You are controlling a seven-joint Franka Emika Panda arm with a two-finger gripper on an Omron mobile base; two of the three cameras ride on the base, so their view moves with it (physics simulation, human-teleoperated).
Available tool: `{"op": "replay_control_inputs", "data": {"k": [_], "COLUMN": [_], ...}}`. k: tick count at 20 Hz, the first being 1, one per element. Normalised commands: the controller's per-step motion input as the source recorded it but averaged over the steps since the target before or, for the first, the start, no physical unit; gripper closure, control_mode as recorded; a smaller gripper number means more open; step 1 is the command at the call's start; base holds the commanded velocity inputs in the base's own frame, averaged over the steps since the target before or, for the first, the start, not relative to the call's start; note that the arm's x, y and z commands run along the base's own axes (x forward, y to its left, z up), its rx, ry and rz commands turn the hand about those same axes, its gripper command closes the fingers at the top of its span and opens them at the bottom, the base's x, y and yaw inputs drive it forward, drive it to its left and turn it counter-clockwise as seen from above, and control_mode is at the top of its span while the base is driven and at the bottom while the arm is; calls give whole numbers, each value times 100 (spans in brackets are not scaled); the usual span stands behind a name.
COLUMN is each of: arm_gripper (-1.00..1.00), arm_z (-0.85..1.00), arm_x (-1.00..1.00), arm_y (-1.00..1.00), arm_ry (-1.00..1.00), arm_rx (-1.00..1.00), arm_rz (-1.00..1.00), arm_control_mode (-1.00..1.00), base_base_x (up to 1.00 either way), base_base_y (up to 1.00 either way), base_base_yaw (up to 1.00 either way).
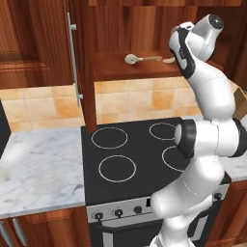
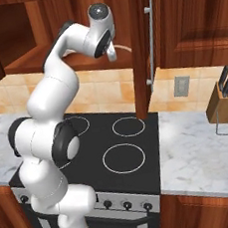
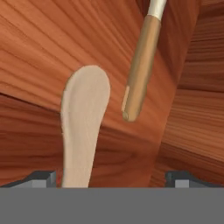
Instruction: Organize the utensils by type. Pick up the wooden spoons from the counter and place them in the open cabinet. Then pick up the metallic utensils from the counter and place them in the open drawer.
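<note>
The white arm reaches up over the black glass stovetop (image 1: 130,152) into the open cabinet (image 1: 120,29), a dark reddish-brown box of streaked wood grain whose tall door (image 1: 79,62) stands swung out and carries a long, slim silver bar handle (image 1: 73,60).

In the hand view the pincer (image 3: 111,177) stands open: its two small dark tips sit far apart at the bottom corners, and nothing is clamped between them. Between the tips, but touching neither, a pale tan wooden spoon (image 3: 83,122) lies on the cabinet shelf (image 3: 39,52), matte and finely grained, its flat rounded end pointing away from the hand. Just beside it, apart from it, lies a second wooden utensil (image 3: 140,70), a slim round handle of warmer brown that changes to a lighter cream section at its far end.

From the left base view a light-tan spoon (image 1: 137,59) shows on the wooden shelf (image 1: 111,67), with an oval bowl and a thin straight handle running toward the arm's wrist. It does not touch the other utensil there, as a small gap shows between them.

Below, white-grey veined marble table (image 1: 38,169) flanks the stove, with glossy tan tiles (image 1: 43,106) behind. A wooden knife block (image 2: 224,101) with dark handles stands on the marble at the right.
</note>
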Motion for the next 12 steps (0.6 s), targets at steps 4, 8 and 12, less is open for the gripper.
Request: {"op": "replay_control_inputs", "data": {"k": [4,8,12], "arm_gripper": [-100,-100,-100], "arm_z": [-48,-25,-11], "arm_x": [-48,-16,0], "arm_y": [-10,-14,-11], "arm_ry": [0,0,0], "arm_rx": [0,0,0], "arm_rz": [4,3,3], "arm_control_mode": [-100,-100,-100], "base_base_x": [0,0,0], "base_base_y": [0,0,0], "base_base_yaw": [0,0,0]}}
